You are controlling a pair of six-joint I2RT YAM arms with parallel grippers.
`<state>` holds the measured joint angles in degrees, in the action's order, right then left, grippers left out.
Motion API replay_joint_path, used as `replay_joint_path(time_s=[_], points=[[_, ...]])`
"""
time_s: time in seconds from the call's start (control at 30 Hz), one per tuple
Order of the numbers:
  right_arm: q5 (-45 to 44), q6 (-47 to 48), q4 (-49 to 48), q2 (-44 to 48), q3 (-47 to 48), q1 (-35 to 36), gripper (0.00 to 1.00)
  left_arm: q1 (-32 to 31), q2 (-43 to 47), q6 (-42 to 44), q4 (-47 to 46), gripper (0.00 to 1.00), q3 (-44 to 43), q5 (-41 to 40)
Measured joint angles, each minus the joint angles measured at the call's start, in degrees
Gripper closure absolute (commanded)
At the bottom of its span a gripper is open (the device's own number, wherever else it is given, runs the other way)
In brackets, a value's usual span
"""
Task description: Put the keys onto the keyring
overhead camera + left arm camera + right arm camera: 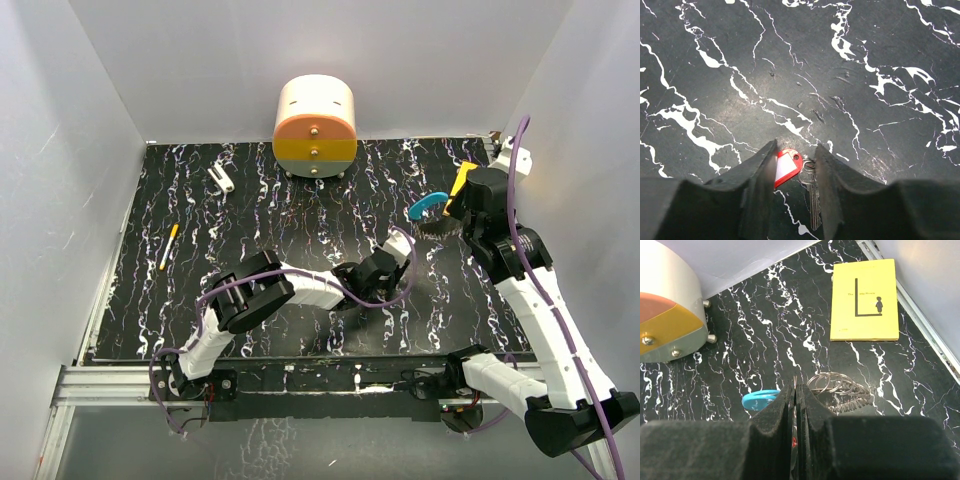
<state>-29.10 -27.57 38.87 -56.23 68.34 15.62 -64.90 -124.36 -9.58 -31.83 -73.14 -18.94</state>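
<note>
Left wrist view is showing my left gripper (796, 150) straddling the keys (788, 167), which are lying flat on the table (740, 75) — fingers apart, not clamping yet. I am judging that a good pinch is one taking the red tag and the metal blade together, centred, before any lift. Only the right wrist view is showing my right gripper (795, 386) pressed together, seemingly on the keyring (760, 399) — blue band one side, coil the other. The top external view is hiding both grips, only placing the grippers near each other.
</note>
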Motion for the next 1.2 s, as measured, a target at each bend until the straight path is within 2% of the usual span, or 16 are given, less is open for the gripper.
replay_joint_path(time_s=[0.33, 0.57, 0.7, 0.93, 1.0, 1.2], points=[[0.8, 0.0, -0.2, -0.1, -0.7, 0.0, 0.92, 1.0, -0.1, 0.9, -1.2, 0.91, 0.0, 0.1], [1.2, 0.0, -0.5, -0.1, -0.8, 0.0, 0.92, 1.1, -0.1, 1.1, -1.1, 0.91, 0.0, 0.0], [1.2, 0.0, -0.5, -0.1, -0.8, -0.2, 0.92, 1.1, -0.1, 1.1, -0.9, 0.81, 0.0, -0.1], [1.5, -0.1, -1.0, -0.1, -1.5, -0.3, 0.92, 1.1, -0.1, 1.8, 0.7, 0.73, 0.1, -0.2], [1.7, -0.2, -1.0, -0.2, -1.6, -0.3, 0.92, 1.1, -0.1, 2.0, 1.2, 0.73, 0.2, -0.2], [2.1, -0.6, -1.3, -0.1, -1.8, -0.3, 0.92, 1.3, 0.2, 2.8, 0.2, 0.83, 1.5, -0.2]])
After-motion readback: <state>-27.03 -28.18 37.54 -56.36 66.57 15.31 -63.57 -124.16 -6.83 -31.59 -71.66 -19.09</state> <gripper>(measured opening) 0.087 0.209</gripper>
